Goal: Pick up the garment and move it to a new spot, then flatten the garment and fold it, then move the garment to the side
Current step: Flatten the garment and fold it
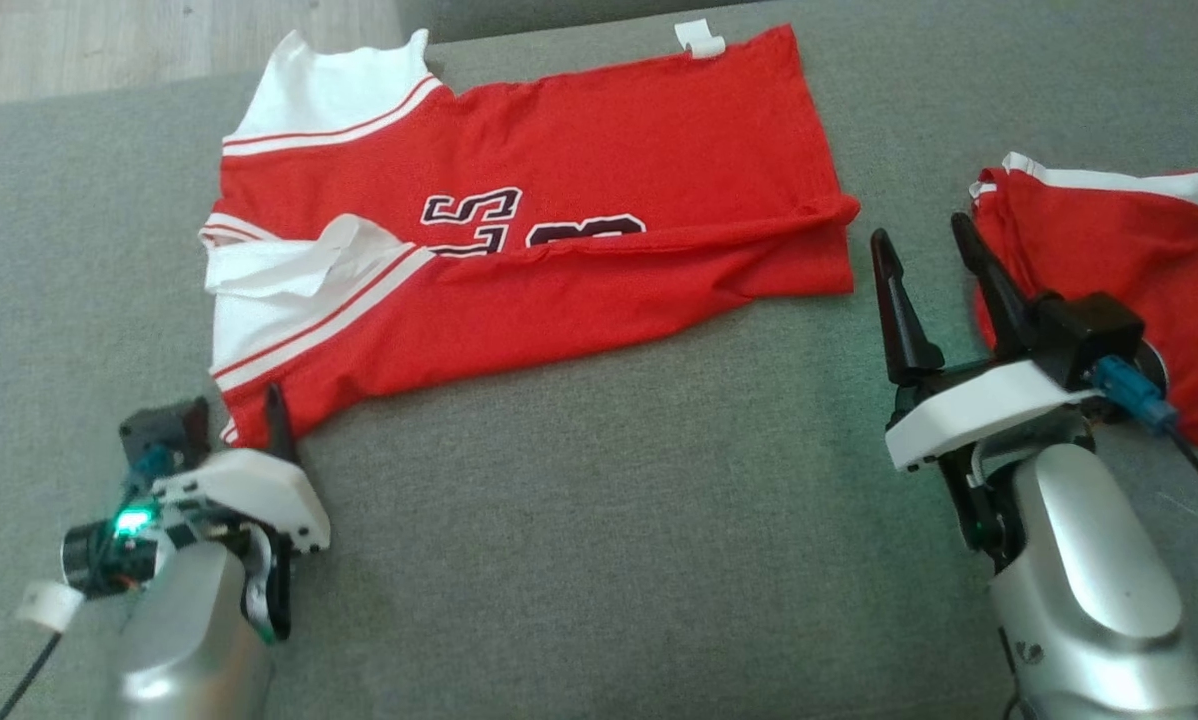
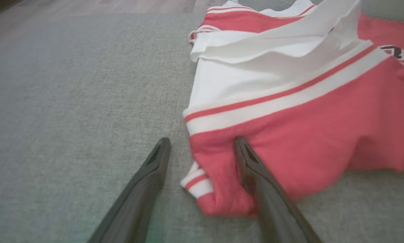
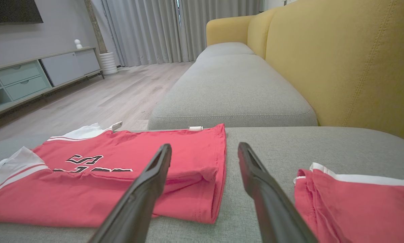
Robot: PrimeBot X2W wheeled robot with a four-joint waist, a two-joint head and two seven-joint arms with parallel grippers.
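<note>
A red knit garment [image 1: 559, 230] lay spread and partly folded lengthwise on a grey woven sofa cushion [image 1: 599, 540], reaching from 10 o'clock to 1 o'clock in the head view. Its white shoulder panels, edged with thin red and white stripes, sat at the 10 o'clock end. The lower long edge was doubled up over the body in a soft, slightly rumpled ridge. Black numerals [image 1: 474, 215] outlined in white were cut off by that fold. A small white tag [image 1: 700, 38] stuck out at the 12 o'clock hem.

The left gripper [image 2: 202, 141], at 8 o'clock in the head view, had its two long dark tapered fingers spread wide. They stood astride the garment's nearest corner, one finger over the bare cushion and the other against the red cloth. The striped cuff was bunched between them and was not pinched.

The right gripper [image 1: 919, 232], at 4 o'clock, was also spread wide and held nothing. Its fingers pointed at the gap between the garment's square hem and a second red piece [image 1: 1109, 270]. That piece, trimmed with a white band, lay crumpled at 3 o'clock and touched neither the garment nor the fingertips.

In the right wrist view a mustard-yellow padded backrest [image 3: 340, 67] with stitched seams rose at 2 o'clock. Pale wood-plank floor [image 3: 104, 94], pleated grey curtains [image 3: 154, 30] and a low cabinet [image 3: 36, 74] sat between 10 and 12 o'clock.
</note>
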